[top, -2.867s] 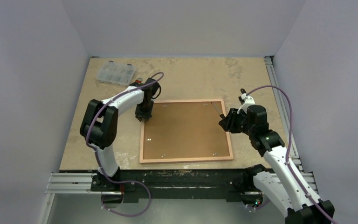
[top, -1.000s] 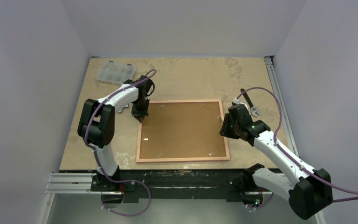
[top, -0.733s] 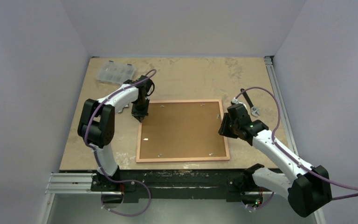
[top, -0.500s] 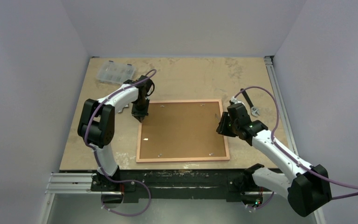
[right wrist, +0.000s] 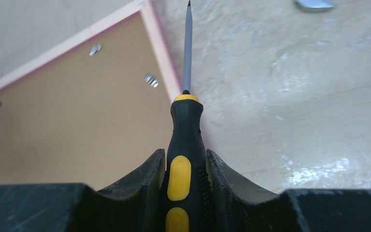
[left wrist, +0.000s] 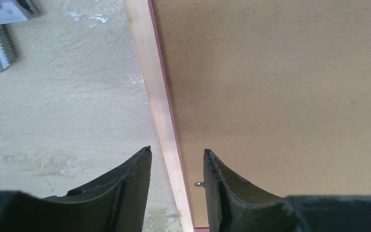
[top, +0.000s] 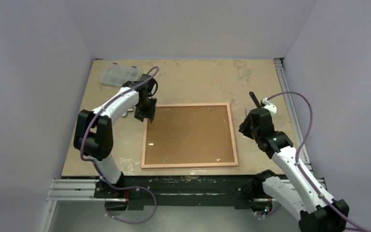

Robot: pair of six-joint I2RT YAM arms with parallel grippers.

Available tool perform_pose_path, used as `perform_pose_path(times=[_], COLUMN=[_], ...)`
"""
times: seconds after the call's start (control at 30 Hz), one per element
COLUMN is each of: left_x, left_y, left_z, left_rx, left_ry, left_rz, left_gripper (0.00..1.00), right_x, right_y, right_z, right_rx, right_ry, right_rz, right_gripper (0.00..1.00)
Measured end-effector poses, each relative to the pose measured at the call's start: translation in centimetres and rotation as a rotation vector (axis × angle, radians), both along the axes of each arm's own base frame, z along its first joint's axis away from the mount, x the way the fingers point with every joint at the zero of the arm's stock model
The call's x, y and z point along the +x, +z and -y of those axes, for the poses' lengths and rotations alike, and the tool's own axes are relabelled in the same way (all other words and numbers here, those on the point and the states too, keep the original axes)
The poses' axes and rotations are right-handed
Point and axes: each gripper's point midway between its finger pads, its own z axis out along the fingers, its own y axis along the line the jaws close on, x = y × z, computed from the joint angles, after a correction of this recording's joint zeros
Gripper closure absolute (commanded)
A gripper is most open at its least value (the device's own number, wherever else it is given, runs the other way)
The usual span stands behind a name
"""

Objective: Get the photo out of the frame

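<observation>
The frame [top: 191, 135] lies back side up in the middle of the table, brown fibreboard with a pale pink rim and small metal clips. No photo shows. My left gripper [top: 145, 114] is at the frame's far left corner. In the left wrist view it [left wrist: 176, 152] is open, its jaws astride the rim [left wrist: 162, 111], one over the table and one over the fibreboard beside a clip [left wrist: 199, 184]. My right gripper [top: 249, 126] is off the frame's right edge, shut [right wrist: 185, 152] on a black-and-yellow screwdriver [right wrist: 186, 116] whose tip points past the frame's corner [right wrist: 147, 19].
A clear plastic compartment box [top: 121, 75] stands at the far left of the table. A small metal object [right wrist: 314, 4] lies on the table right of the frame. Metal rails [top: 285, 87] run along the right and near edges.
My right gripper has drawn back to the right, off the frame's right edge, with the screwdriver in it. My left gripper has risen slightly at the far left corner. The frame lies as before.
</observation>
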Motion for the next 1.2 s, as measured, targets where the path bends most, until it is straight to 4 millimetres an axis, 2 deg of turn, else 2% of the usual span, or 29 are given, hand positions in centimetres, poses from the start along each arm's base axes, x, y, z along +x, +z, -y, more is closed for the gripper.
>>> perform_pose_path(times=[0.1,0.23,0.33,0.53,0.73,1.0,1.2], left_x=[0.3,0.5,0.5,0.1,-0.7,-1.0,-1.0], left_y=[2.3,5.2,6.4,6.8,7.5,9.1,9.2], left_z=[0.4,1.1,1.9,3.3,4.3,5.0,5.0], left_rx=[-0.041,-0.109,-0.163,-0.248,-0.321,-0.374,-0.376], left_ry=[-0.003,-0.014,-0.026,-0.046,-0.057,-0.077,-0.077], left_rz=[0.072,0.167,0.198,0.196,0.198,0.236,0.240], left_gripper=[0.55,0.54,0.54,0.53,0.53,0.53,0.53], right_x=[-0.2,-1.9,-2.4,-3.6,-3.5,-3.2,-1.7], right_y=[-0.1,-0.7,-0.8,-1.8,-3.3,-7.7,-9.1], right_z=[2.3,5.0,6.8,10.6,13.4,17.6,18.0], right_rx=[0.004,-0.006,-0.023,-0.089,-0.161,-0.226,-0.238], right_ry=[-0.127,-0.289,-0.406,-0.609,-0.708,-0.794,-0.725], right_rz=[0.020,0.036,0.042,0.030,-0.048,-0.262,-0.312], right_gripper=[1.00,1.00,1.00,1.00,1.00,1.00,1.00])
